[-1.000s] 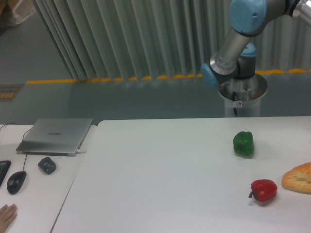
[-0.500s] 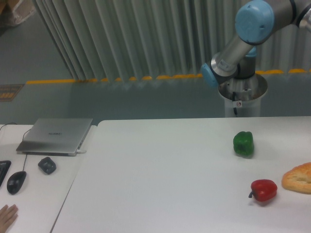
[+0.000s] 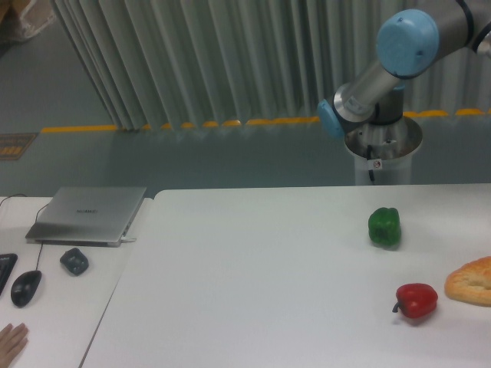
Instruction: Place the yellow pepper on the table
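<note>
The table [image 3: 253,284] fills the near half of the scene, white and smooth. My arm [image 3: 383,69] rises at the far right, its elbow joints capped in blue; my gripper is out of view, so I cannot say how its fingers stand. The yellow pepper appears nowhere in this view. On the adjoining desk to the left lies a closed laptop [image 3: 88,215]. At the right edge sits a bread loaf [image 3: 472,280], with a red pepper [image 3: 416,300] just beside it and a green pepper [image 3: 384,227] farther back. A mouse [image 3: 25,287] rests near the left edge.
</note>
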Controlling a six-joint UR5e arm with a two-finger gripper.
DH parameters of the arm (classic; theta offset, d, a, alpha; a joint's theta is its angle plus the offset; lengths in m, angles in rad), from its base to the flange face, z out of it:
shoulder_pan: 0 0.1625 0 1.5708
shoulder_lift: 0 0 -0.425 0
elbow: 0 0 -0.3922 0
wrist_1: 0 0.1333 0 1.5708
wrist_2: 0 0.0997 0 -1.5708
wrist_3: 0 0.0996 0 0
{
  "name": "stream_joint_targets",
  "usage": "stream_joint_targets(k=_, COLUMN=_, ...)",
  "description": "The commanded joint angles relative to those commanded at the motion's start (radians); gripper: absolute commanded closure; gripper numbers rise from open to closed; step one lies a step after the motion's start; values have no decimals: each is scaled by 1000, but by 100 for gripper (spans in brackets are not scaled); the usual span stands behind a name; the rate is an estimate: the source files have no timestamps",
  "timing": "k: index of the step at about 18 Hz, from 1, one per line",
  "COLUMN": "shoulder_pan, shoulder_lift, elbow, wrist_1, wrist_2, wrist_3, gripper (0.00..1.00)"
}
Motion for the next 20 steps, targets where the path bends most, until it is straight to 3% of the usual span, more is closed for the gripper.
stream_joint_targets(k=8, shoulder_pan=0, shoulder_lift=3, elbow=-8, wrist_1=0, wrist_2=2, wrist_3=-3, gripper=0)
stream_joint_targets(k=12, shoulder_pan=0, shoulder_lift=3, elbow=-11, wrist_1=0, wrist_2=0, wrist_3=-3, gripper=18)
stream_joint_targets(k=14, shoulder_pan=0, shoulder_lift=3, elbow=-14, wrist_1=0, wrist_2=0, wrist_3=0, gripper=18)
stream_joint_targets(k=16, shoulder_pan=0, shoulder_lift=6, elbow=-20, wrist_1=0, wrist_2=0, wrist_3=-2, gripper=34)
stream_joint_targets(k=20, shoulder_pan=0, shoulder_lift=8, elbow=-26, wrist_1=0, wrist_2=-2, wrist_3=2, gripper=34)
